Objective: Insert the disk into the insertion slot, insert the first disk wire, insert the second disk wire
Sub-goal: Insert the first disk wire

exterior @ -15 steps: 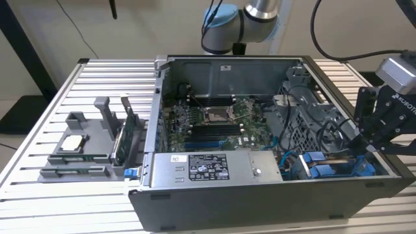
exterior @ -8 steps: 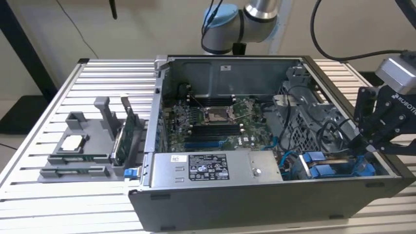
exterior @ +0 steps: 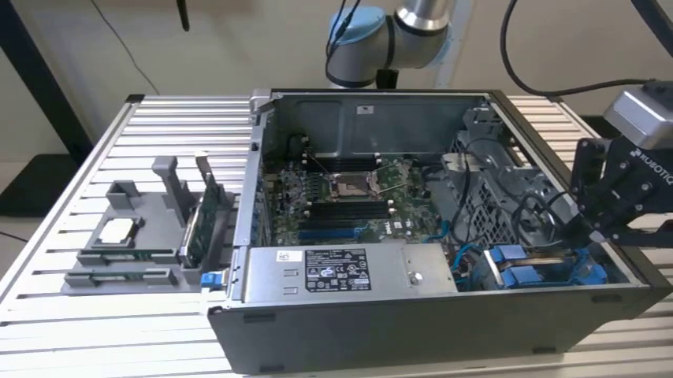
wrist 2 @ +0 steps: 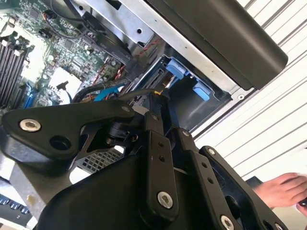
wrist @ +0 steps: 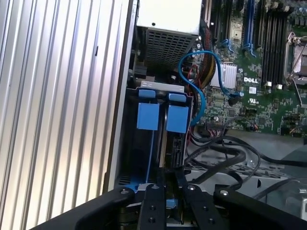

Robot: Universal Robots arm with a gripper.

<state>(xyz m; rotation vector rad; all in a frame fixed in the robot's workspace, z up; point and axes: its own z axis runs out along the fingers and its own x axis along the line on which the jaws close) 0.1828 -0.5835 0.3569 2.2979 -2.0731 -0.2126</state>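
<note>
Your gripper (wrist: 171, 191) hangs close over the disk (wrist: 176, 119), jaws drawn almost together; whether they pinch anything you cannot tell. It looks lined up there to keep the disk's wiring end in reach. The disk stands on edge in the insertion slot (wrist: 163, 86), blue carrier tab showing above a dark flank. Beyond, a blue wire (wrist: 192, 72) loops towards the motherboard (wrist: 268, 96)

Open case (exterior: 368, 346) on the table (exterior: 63, 315).
Parts rack (exterior: 137, 236) lies to the exterior view's left of the case; inside, power supply (exterior: 347, 272) along the near edge, insertion slot (exterior: 531, 268) in the near corner at that view's right.
</note>
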